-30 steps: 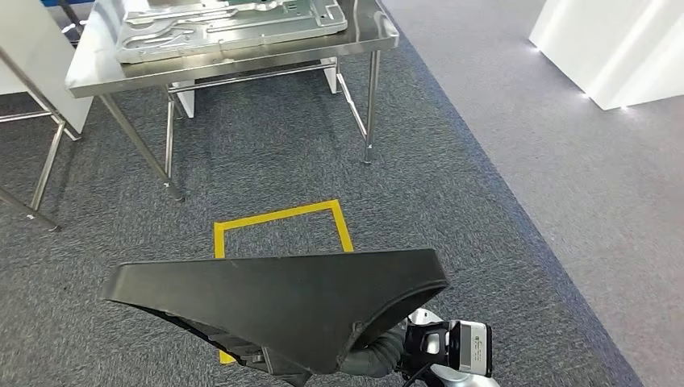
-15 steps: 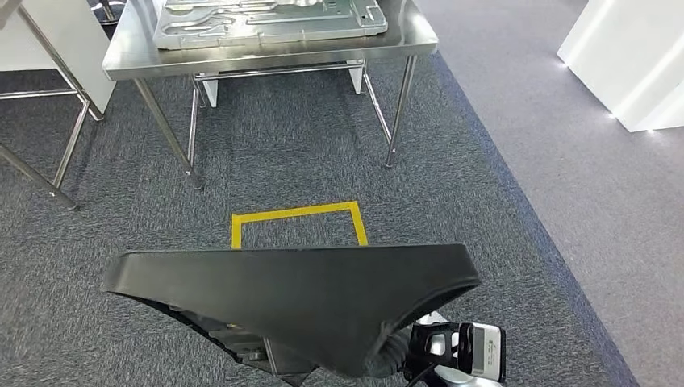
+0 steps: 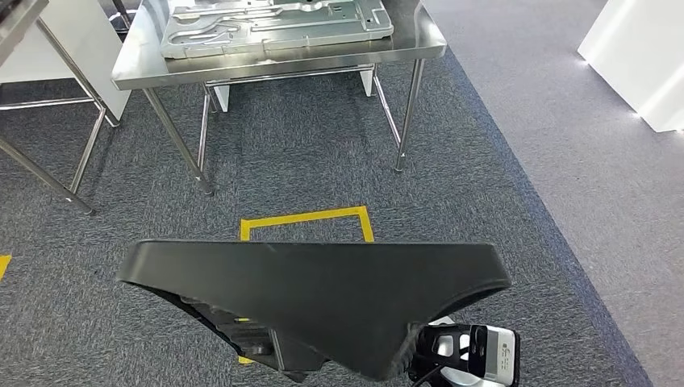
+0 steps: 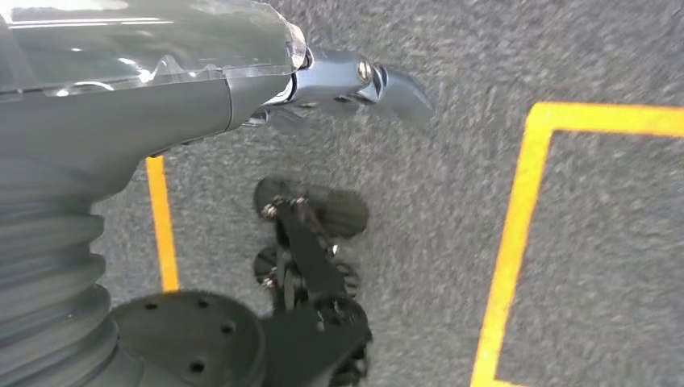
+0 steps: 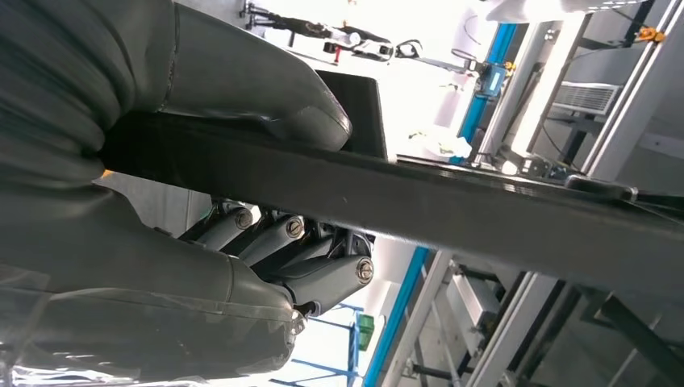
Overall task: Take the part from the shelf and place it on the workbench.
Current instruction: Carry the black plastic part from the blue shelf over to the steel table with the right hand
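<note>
Workbench (image 3: 274,60) nearer than before; right hand (image 5: 202,242) grips part (image 3: 323,294).

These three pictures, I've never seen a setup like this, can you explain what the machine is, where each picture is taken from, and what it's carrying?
This is a two-legged humanoid robot with two arms and fingered hands. The wide picture is from its head, looking forward and down at grey carpet. The big black part across the bottom is what it carries. Ahead stands a steel workbench with a pressed metal panel lying on it, and a yellow tape square marks the floor before it.

The other two pictures come from cameras at the wrists. In the right wrist view, the right hand grips the part's edge, thumb on one side, fingers on the other. The left wrist view looks down at the carpet past the left hand; that hand holds nothing.
</note>
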